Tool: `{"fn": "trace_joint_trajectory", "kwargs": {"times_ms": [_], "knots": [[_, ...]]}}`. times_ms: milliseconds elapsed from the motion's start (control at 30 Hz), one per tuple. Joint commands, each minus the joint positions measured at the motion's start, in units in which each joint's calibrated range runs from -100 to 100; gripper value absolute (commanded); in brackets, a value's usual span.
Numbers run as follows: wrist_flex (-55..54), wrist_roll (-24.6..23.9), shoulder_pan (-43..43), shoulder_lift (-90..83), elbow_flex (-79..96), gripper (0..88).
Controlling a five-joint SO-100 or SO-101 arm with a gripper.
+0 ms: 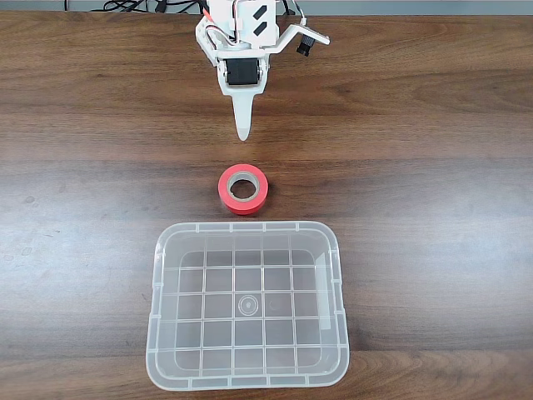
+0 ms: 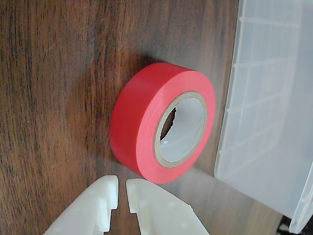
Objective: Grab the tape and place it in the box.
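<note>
Step in hand: approach, pre-grasp. White two-finger gripper (image 1: 243,133) sits at far side of the dark wood-grain table (image 1: 83,125), tips pointing toward the small red-orange tape roll w/ grey-beige cardboard core (image 1: 243,189). Roll lies flat on the table, centre of scene, apart from gripper tips and just beyond far rim of the clear rectangular plastic box w/ grid bottom (image 1: 337,275); box holds nothing.

In wrist view the white fingertips (image 2: 111,188) are nearly together w/ only a narrow slit between, holding nothing; gripper (image 2: 122,195) is near the roll (image 2: 142,122) but not touching. Box (image 2: 264,98) runs along right edge there.

Next move likely needs: jaws opened wide enough to take the roll's wall or span it, then forward + down onto the roll, close, lift, carry over far rim into box.

Hard to tell: arm body cut off at top of fixed view; cables at far edge only partly seen; box corner cropped in wrist view.
</note>
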Motion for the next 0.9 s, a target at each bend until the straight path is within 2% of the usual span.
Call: {"fn": "trace_joint_trajectory", "kwargs": {"times_ms": [0,867], "knots": [[-1.6,-0.5,-0.5,-0.8,0.1,1.3],[-1.6,-0.5,-0.2,-0.8,-3.0,1.2]]}}
